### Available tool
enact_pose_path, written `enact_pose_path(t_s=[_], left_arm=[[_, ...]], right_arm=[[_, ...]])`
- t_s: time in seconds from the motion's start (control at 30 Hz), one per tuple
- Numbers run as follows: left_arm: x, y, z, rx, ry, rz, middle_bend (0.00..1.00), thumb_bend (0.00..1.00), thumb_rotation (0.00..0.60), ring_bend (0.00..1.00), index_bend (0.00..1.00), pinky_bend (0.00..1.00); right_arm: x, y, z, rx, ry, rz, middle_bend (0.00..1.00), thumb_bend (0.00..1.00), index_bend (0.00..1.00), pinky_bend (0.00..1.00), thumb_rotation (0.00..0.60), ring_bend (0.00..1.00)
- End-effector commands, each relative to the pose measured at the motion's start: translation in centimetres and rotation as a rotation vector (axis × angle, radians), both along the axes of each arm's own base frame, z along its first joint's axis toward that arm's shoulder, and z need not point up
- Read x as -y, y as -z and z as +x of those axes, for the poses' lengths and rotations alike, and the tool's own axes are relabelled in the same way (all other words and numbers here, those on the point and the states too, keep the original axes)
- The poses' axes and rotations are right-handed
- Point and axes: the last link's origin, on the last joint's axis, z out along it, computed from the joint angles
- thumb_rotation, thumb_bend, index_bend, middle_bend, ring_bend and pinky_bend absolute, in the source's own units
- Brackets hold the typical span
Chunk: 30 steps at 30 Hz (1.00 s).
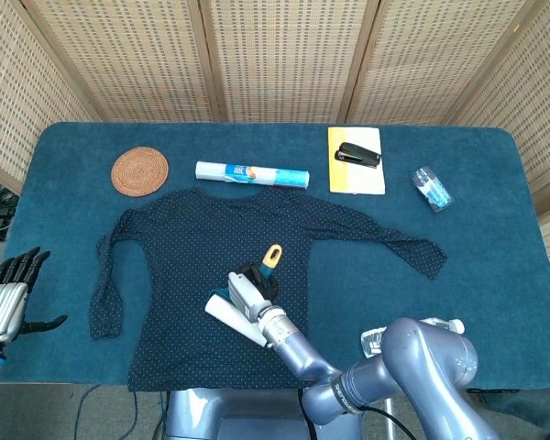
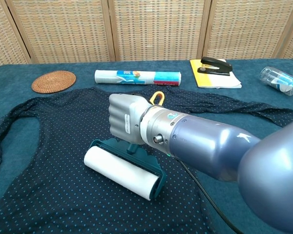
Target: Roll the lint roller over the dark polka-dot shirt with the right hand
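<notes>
The dark polka-dot shirt [image 1: 192, 275] [image 2: 49, 146] lies spread flat on the blue table. My right hand [image 1: 247, 293] [image 2: 124, 119] grips the teal handle of the lint roller, whose yellow hanging loop [image 1: 271, 254] [image 2: 158, 97] sticks out behind the fist. The white roller drum [image 1: 234, 319] [image 2: 119, 173] rests on the shirt's lower middle. My left hand [image 1: 9, 291] hangs off the table's left edge, fingers spread, holding nothing; the chest view does not show it.
Behind the shirt lie a round woven coaster [image 1: 139, 170] [image 2: 53, 81] and a rolled white pack [image 1: 252, 173] [image 2: 136, 76]. A black stapler [image 1: 358, 154] sits on a yellow notepad [image 1: 356, 174], and a small clear bottle [image 1: 432, 188] lies at the right.
</notes>
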Motion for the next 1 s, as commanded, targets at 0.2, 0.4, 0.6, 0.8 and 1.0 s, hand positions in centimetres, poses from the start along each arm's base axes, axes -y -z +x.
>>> enact_pose_path(t_s=[0.2,0.4,0.6,0.8,1.0], left_arm=[[0.0,0.0,0.0,-0.001,-0.001,-0.001,0.0,0.0,0.6,0.0,0.0,0.0],[0.0,-0.1,-0.1,0.003,-0.004,0.003,0.0,0.0,0.6,0.0,0.0,0.0],[-0.1,-0.1,-0.1,0.005,-0.004,0.002,0.0,0.0,0.6,0.0,0.0,0.0],[-0.1,0.1,0.0,-0.004,-0.003,-0.001,0.0,0.0,0.6,0.0,0.0,0.0],[-0.1,0.3,0.1,-0.01,0.0,-0.004,0.0,0.0,0.6,0.0,0.0,0.0]], right_arm=[[0.4,-0.2,-0.3,-0.004,-0.002,-0.007,0.97,0.82,0.62,1.0,0.6,1.0],[2.7,-1.1,-1.3,-0.018,0.005,-0.082,0.97,0.82,0.62,1.0,0.6,1.0],[5.6,-2.8,-3.4,-0.084,-0.02,-0.211,0.97,0.82,0.62,1.0,0.6,1.0],[9.3,-6.0,-7.2,-0.12,0.064,-0.345,0.97,0.82,0.61,1.0,0.6,1.0],[10.5,-6.9,-8.4,-0.115,0.105,-0.366,0.96,0.8,0.55,1.0,0.6,1.0]])
